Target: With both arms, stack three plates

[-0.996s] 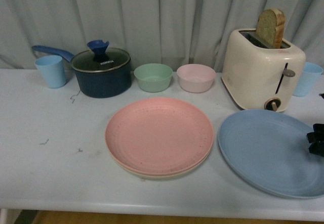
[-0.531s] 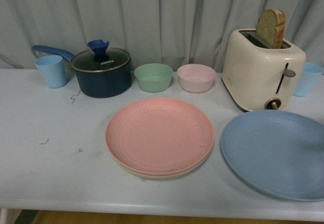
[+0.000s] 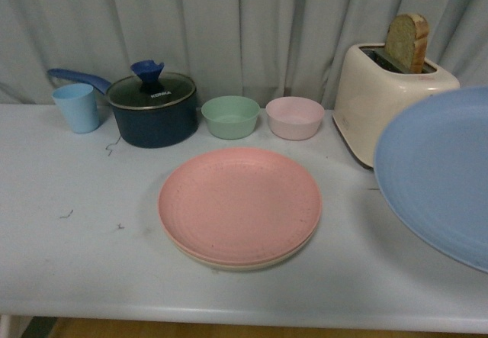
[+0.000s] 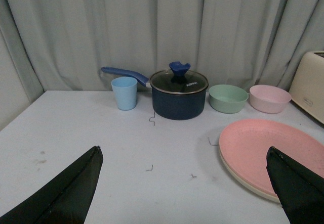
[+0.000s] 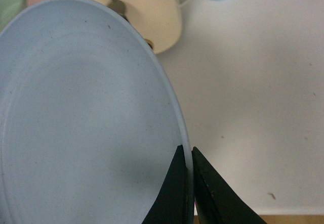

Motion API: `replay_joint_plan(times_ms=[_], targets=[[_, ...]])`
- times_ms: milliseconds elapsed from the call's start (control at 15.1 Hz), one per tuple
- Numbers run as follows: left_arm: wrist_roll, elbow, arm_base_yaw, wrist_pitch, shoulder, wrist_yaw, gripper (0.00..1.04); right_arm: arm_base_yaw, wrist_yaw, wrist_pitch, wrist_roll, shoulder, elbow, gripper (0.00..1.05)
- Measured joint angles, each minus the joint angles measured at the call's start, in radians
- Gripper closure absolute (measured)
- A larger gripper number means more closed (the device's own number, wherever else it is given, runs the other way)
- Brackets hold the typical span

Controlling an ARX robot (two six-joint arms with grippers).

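I am gripping the light blue plate (image 3: 442,174) by its rim, my right claw (image 5: 188,183) pinching both faces, so it is hanging tilted, seemingly clear of the table (image 3: 76,262), for carrying. My left claw (image 4: 182,150) is gaping empty near the pink plate (image 3: 239,204), which is lying on the cream plate (image 3: 229,263).

Tabletop (image 3: 76,239) free left, raised blue plate (image 3: 442,178) fronts toaster (image 3: 358,101)

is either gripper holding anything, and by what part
The right gripper holds the light blue plate by its rim, jaws shut on the edge. The left gripper is open and holds nothing.
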Motion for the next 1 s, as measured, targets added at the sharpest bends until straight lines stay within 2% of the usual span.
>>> replay_joint_plan(times_ms=[133,465,731,996], targets=[[0.0,0.0,0.0,0.0,0.0,0.0,0.07,0.096,0.011,0.051,0.077,-0.009,0.014,1.02],[0.0,0.0,0.0,0.0,0.0,0.0,0.07,0.371,0.128,0.175,0.291,0.16,0.098,1.02],[0.0,0.0,0.0,0.0,0.0,0.0,0.07,0.515,0.202,0.214,0.406,0.31,0.177,1.02],[0.0,0.0,0.0,0.0,0.0,0.0,0.07,0.615,0.28,0.222,0.513,0.499,0.278,1.02]])
